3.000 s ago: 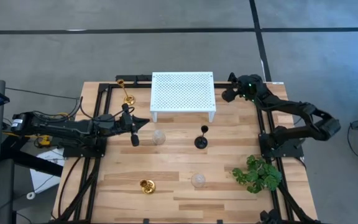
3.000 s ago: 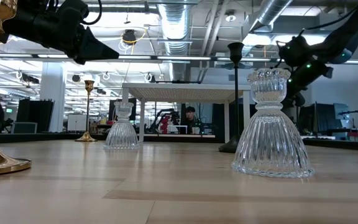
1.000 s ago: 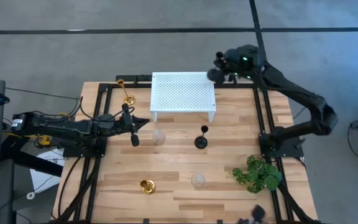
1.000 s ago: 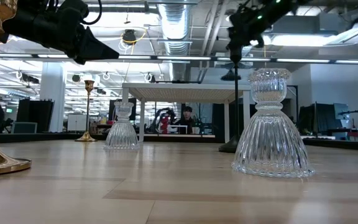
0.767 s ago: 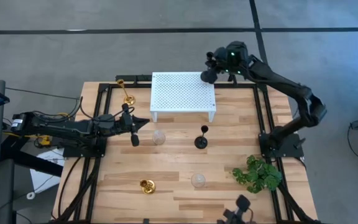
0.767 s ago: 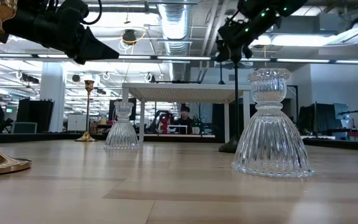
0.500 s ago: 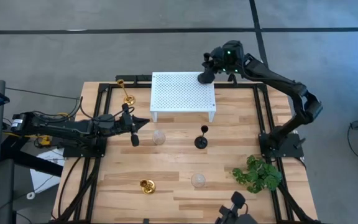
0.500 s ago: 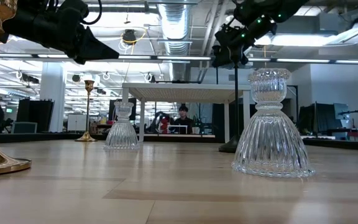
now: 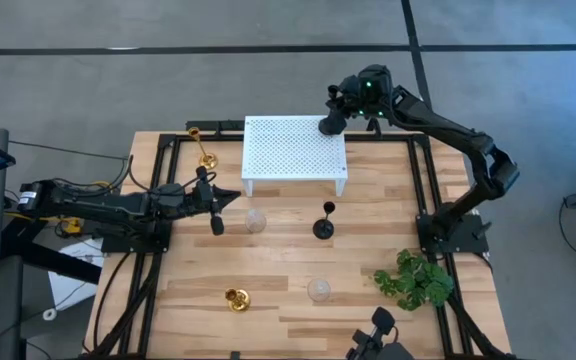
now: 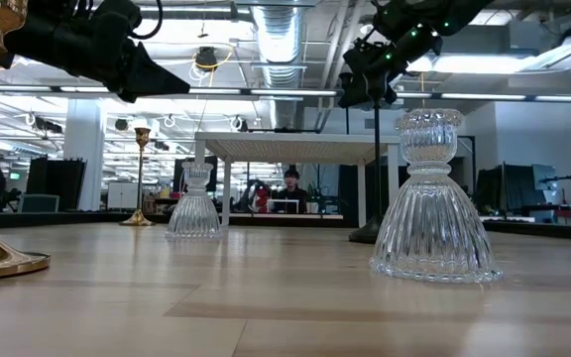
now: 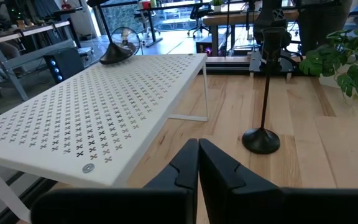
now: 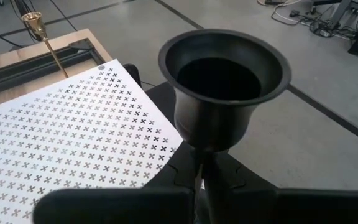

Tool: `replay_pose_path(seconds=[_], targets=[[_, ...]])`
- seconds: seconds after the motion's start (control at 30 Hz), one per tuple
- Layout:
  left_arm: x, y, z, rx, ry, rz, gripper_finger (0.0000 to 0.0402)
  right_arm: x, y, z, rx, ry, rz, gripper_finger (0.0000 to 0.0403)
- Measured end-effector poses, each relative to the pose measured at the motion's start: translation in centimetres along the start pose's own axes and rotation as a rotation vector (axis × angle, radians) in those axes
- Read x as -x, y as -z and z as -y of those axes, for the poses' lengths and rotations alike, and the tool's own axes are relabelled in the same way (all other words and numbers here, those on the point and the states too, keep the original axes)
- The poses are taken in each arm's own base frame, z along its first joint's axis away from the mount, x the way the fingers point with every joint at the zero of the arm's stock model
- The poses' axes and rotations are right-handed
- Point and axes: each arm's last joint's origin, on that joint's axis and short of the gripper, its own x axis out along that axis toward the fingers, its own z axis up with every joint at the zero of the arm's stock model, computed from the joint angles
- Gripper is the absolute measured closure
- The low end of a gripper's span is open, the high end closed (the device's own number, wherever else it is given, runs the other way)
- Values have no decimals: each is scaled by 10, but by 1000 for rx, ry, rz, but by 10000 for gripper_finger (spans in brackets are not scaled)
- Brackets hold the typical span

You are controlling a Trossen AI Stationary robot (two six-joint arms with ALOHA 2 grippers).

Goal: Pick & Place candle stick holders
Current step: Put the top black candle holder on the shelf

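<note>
Here, right end effector [image 12: 199,180] clamped on black holder [image 12: 222,87]; no legible writing.

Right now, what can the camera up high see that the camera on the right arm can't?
Only the high view shows the plant, the near gold holder and the waiting left gripper. Only the right wrist view looks down into the cup of the black holder that the right gripper pinches by its stem. Both show the white platform and the far gold holder.
</note>
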Motion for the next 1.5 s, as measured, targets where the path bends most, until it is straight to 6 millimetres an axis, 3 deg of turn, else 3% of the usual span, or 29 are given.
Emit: replay_pose_path(seconds=[0.3, 0.6, 1.1, 1.5], targets=[[0, 0, 0, 0, 0, 0, 390, -1, 1, 0, 0, 1, -3, 403], [0, 0, 0, 0, 0, 0, 390, -21, 6, 1, -12, -20, -16, 403], [0, 0, 0, -26, 0, 0, 390, -12, 3, 0, -7, -17, -2, 401], [0, 0, 0, -26, 0, 0, 390, -12, 6, -3, 10, -24, -23, 312]])
